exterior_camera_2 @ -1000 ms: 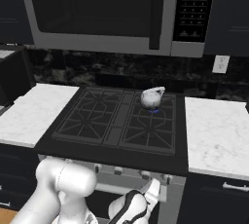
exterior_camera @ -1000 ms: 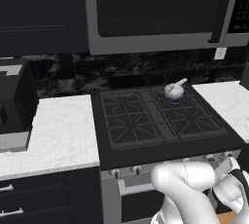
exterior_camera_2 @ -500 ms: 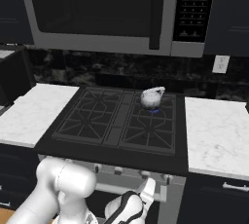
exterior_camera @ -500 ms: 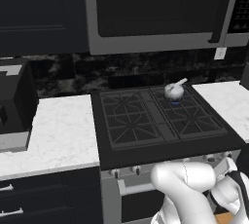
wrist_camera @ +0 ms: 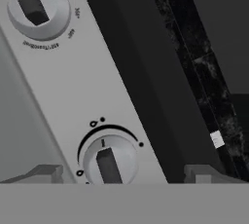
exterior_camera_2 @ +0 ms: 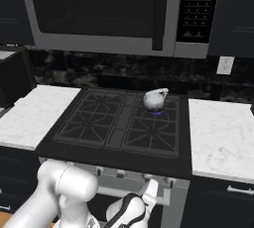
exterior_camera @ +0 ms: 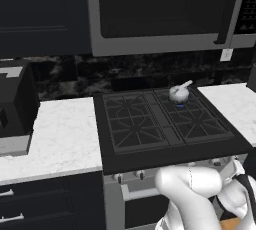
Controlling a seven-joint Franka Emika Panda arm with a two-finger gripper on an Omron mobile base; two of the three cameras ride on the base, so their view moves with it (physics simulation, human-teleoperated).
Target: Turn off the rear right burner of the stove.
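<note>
1. The wide black gas stove (exterior_camera_2: 114, 150) sits between white marble counters (exterior_camera_2: 223, 133).
2. Its rear right burner (exterior_camera_2: 158, 109), a black star-shaped grate, glows blue under a small silver kettle (exterior_camera_2: 155, 99).
3. The two-finger gripper (wrist_camera: 121, 175) stands wide open, straddling a silver front knob (wrist_camera: 110, 159).

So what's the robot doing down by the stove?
It's reaching low in front of the stove to switch off the rear right burner, where a small blue flame glows under the kettle. Its gripper is right at a knob, jaws open on either side, not gripping yet.
</note>
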